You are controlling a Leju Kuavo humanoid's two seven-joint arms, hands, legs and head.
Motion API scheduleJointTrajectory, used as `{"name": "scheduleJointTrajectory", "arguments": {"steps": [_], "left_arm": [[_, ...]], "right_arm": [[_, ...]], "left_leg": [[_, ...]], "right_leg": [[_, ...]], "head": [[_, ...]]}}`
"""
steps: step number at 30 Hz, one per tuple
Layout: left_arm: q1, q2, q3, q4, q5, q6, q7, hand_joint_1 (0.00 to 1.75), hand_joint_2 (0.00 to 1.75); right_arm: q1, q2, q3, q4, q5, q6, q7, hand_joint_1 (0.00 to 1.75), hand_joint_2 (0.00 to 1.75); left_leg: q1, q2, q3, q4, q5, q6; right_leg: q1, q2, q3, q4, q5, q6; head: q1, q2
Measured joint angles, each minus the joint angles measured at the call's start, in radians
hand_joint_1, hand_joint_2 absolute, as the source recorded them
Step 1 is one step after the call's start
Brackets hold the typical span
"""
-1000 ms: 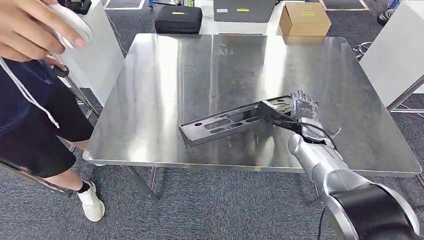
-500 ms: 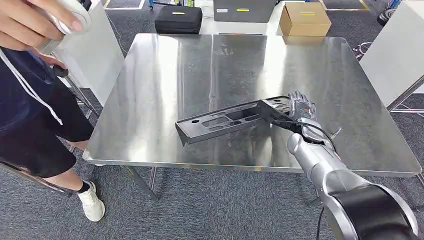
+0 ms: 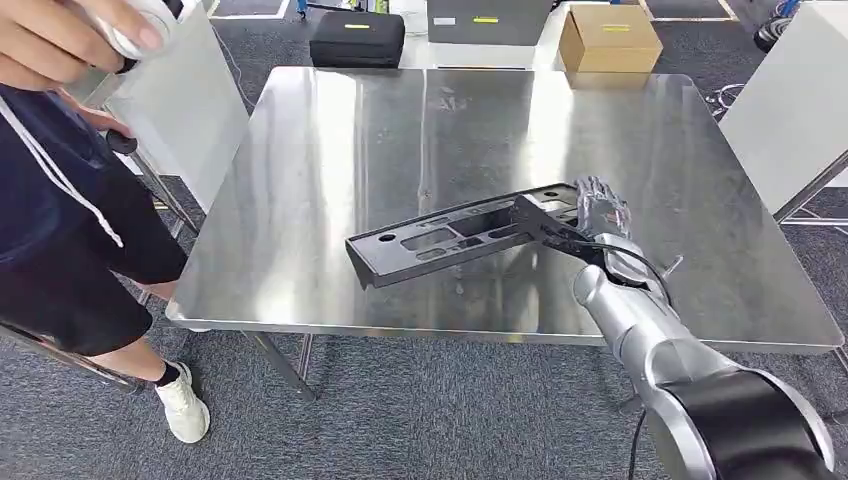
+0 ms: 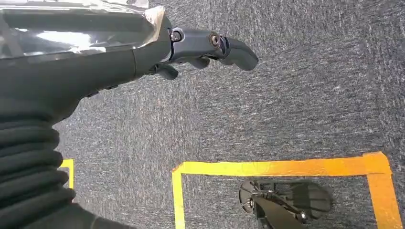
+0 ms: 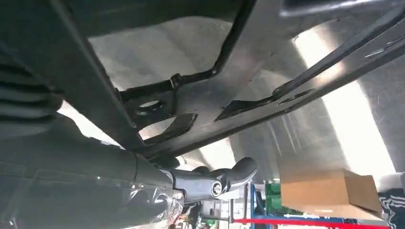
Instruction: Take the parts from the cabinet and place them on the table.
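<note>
1. One long black metal bracket part with cut-out slots (image 3: 450, 238).
2. One shiny steel table (image 3: 400, 130).
3. One brown cardboard box (image 3: 608, 38).
4. One black hard case (image 3: 357, 38).
5. One person in dark clothes (image 3: 60, 230).

This looks like a robot lab or test workshop, not a home. A bare steel table (image 3: 640, 130) stands on grey office carpet (image 3: 420, 420), with white partition panels (image 3: 195, 95) at both sides. Beyond the table sit a black equipment case (image 3: 357, 38) and a cardboard box (image 3: 609, 37) on the floor. The left wrist view shows yellow tape (image 4: 282, 168) marking out a box on the carpet, the sort used for positioning a rig. A person (image 3: 70, 220) stands by the table holding a white controller (image 3: 140, 30).
</note>
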Motion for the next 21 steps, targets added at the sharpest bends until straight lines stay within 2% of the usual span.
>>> {"name": "scheduleJointTrajectory", "arguments": {"steps": [14, 21], "left_arm": [[0.0, 0.001, 0.0, 0.0, -0.001, 0.0, -0.001, 0.0, 0.0], [0.0, 0.005, 0.0, 0.0, -0.001, 0.0, -0.001, 0.0, 0.0]], "right_arm": [[0.0, 0.0, -0.01, 0.0, 0.011, -0.004, -0.008, 0.0, 0.0], [0.0, 0.005, -0.014, 0.0, 0.013, -0.005, -0.008, 0.0, 0.0]], "left_leg": [[-0.001, -0.001, -0.001, 0.003, -0.001, 0.001], [-0.004, -0.001, -0.008, 0.014, -0.006, 0.013]], "right_leg": [[-0.004, 0.0, 0.0, -0.001, 0.001, 0.001], [-0.006, 0.0, 0.0, -0.003, 0.004, 0.007]], "head": [[0.0, 0.0], [0.0, 0.0]]}}
